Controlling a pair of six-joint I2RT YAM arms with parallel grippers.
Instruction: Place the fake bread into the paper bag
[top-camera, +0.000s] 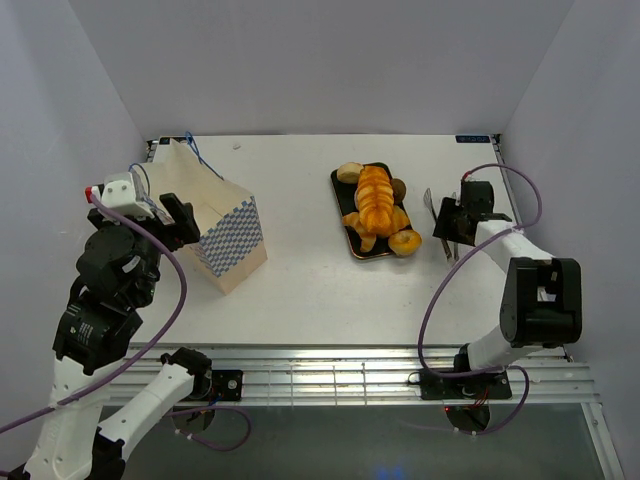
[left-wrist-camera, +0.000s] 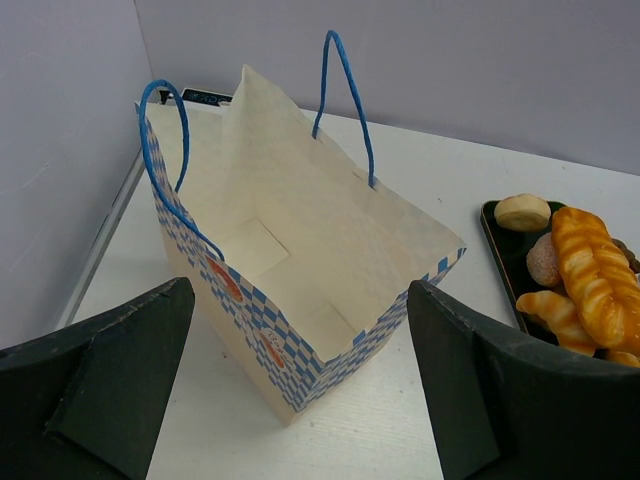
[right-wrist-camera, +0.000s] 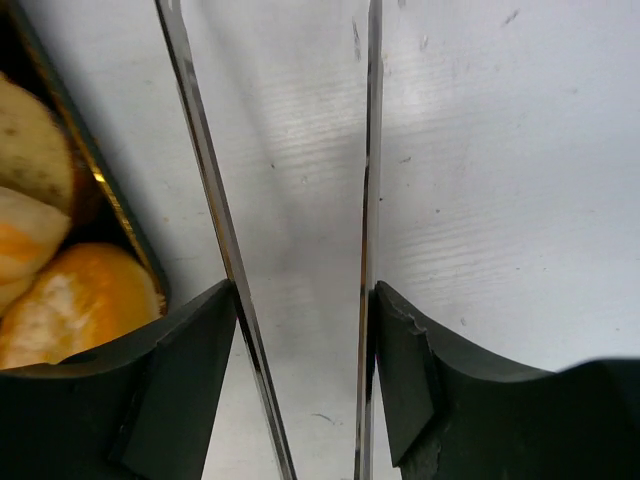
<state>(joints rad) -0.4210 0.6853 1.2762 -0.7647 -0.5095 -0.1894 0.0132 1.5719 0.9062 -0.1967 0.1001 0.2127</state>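
- Holding the tongs (right-wrist-camera: 208, 180), the right gripper (right-wrist-camera: 302, 292) has a finger against the outside of each arm. The arms stand spread with only bare table (right-wrist-camera: 480, 180) between them, so they pinch nothing.
- Bread (top-camera: 375, 208): all pieces in view lie heaped on the tray (top-camera: 339, 192), far and right of centre, just left of the tongs. None is lifted.
- Bag (left-wrist-camera: 300, 230): far left, well apart from the tray, mouth open. The interior shown in the left wrist view holds no bread.
- Left gripper (top-camera: 178, 220): fingers wide apart, holding nothing, poised just beside the bag's near-left edge. Contact with the bag cannot be told.
- Step in hand, as judged: approach for the first pick, with no transfer yet made.
- Next move calls for swinging the tong tips left over the tray, straddling one piece, then squeezing firmly. The glossy pieces may slip, so a small outer bun looks easier than the long loaf.
- Left gripper should steady the bag's rim for the drop.
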